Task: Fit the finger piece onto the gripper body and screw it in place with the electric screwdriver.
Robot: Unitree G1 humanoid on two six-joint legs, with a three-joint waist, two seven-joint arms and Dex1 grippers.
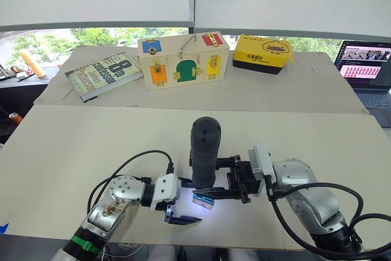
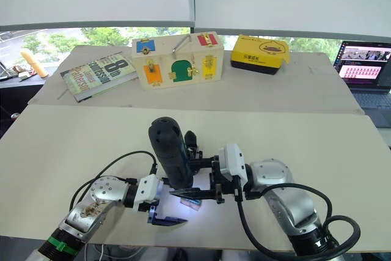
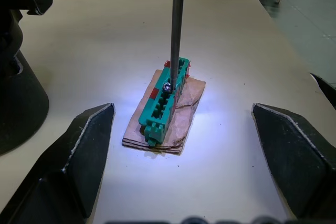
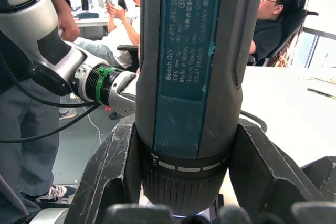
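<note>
The electric screwdriver (image 1: 204, 148) stands upright at the near middle of the table, with my right gripper (image 1: 206, 183) shut around its lower handle (image 4: 189, 77). Its thin metal bit (image 3: 177, 24) comes straight down just beside a screw in a small green part (image 3: 164, 103) that lies on a tan card. My left gripper (image 1: 185, 203) is open just left of that part, its fingers (image 3: 86, 153) spread wide on either side of it without touching. A black shape (image 3: 16, 77) sits beside the part; I cannot tell what it is. The finger piece and the gripper body are in view.
At the table's far side lie a book (image 1: 101, 74), a wooden latch box (image 1: 182, 59), a yellow box (image 1: 263, 52) and a laptop (image 1: 366, 68). Cables (image 1: 122, 172) trail from both arms. Seated people (image 4: 273, 19) show in the right wrist view.
</note>
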